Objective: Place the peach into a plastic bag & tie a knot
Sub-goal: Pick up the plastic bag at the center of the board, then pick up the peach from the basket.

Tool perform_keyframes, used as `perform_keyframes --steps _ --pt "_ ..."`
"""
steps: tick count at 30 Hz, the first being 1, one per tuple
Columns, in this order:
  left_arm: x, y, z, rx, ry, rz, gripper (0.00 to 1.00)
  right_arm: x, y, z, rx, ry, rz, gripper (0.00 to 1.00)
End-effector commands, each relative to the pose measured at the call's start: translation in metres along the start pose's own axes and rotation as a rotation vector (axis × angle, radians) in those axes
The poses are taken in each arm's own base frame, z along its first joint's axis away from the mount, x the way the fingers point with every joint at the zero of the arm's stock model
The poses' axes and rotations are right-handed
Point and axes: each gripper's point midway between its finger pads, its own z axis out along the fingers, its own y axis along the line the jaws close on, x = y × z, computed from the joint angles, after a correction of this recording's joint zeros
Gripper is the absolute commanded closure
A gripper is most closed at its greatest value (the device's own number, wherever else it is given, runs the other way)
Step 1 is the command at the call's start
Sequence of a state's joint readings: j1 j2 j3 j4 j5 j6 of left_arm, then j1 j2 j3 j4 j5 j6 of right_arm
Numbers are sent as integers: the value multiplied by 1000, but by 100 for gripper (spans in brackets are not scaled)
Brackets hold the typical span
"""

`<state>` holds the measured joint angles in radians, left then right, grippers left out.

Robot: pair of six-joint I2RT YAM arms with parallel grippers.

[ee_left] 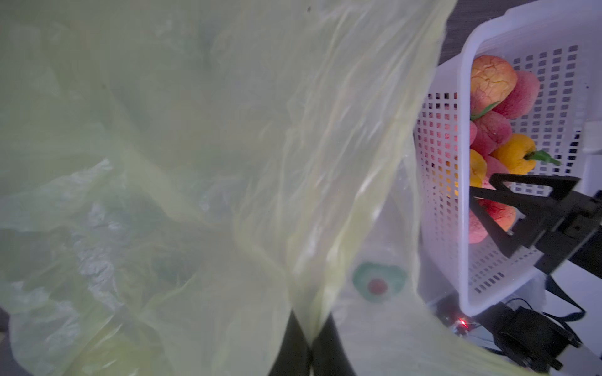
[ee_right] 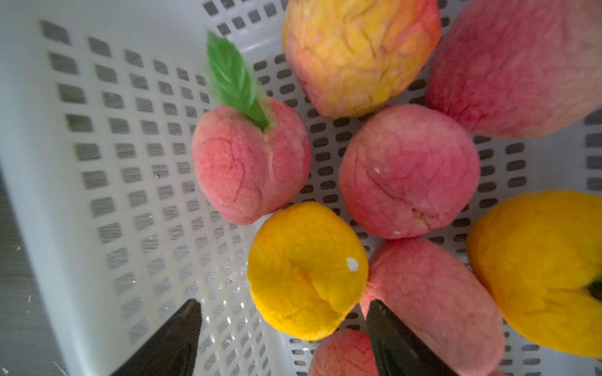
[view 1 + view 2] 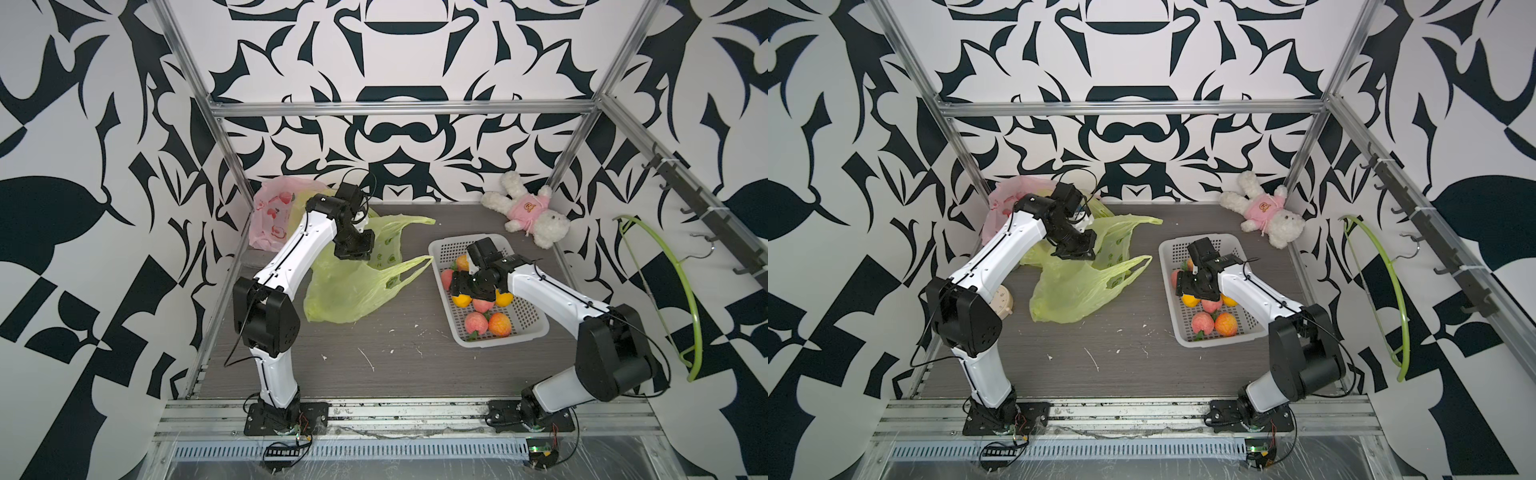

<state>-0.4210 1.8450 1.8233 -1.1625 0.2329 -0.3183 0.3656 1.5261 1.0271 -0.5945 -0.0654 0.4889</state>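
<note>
The right gripper point(image 2: 285, 304) stood open, a yellow peach point(image 2: 306, 270) between its jaws, in the white basket point(image 2: 65, 162) with other peaches point(image 2: 407, 169); the left gripper point(image 1: 311, 338) was clamped on the green plastic bag point(image 1: 195, 130), beside the basket on the table point(image 3: 374, 374).

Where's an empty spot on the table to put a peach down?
The biggest bare patch of table is at the front, in front of the green bag and white basket. A smaller one lies at the back, between the bag's handle and plush bunny. Crowded: the basket, and the back corner by the pink bag.
</note>
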Motion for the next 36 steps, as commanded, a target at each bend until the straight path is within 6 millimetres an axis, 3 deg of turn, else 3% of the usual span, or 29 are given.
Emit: perform_keyframes --steps 1,6,9,13,16,20,23,26,31,36 --pt "0 -21 -12 123 -45 -24 100 -4 0 9 5 -7 -6 18" --pt "1 -27 -10 168 -56 -37 100 -7 1 21 13 15 -10 16" --pt "2 -29 -9 190 -52 -40 100 -9 3 26 7 18 -8 20" --pt "3 -32 -9 207 -53 -44 100 -11 7 20 -11 6 -9 41" --pt "3 -35 -13 221 -67 -43 100 -17 9 -10 -28 -60 -6 51" --pt "4 -38 -16 239 -77 -38 100 -27 15 -72 -80 -203 -1 56" --pt "5 -39 -17 250 -76 -37 100 -36 36 -116 -203 -294 -13 58" --pt "6 -43 -20 271 -81 -36 100 -45 64 -145 -335 -344 -30 59" --pt "7 -48 -24 306 -95 -33 100 -66 109 -169 -503 -369 -47 60" --pt "8 -52 -26 333 -104 -34 100 -88 143 -163 -588 -332 -56 59"
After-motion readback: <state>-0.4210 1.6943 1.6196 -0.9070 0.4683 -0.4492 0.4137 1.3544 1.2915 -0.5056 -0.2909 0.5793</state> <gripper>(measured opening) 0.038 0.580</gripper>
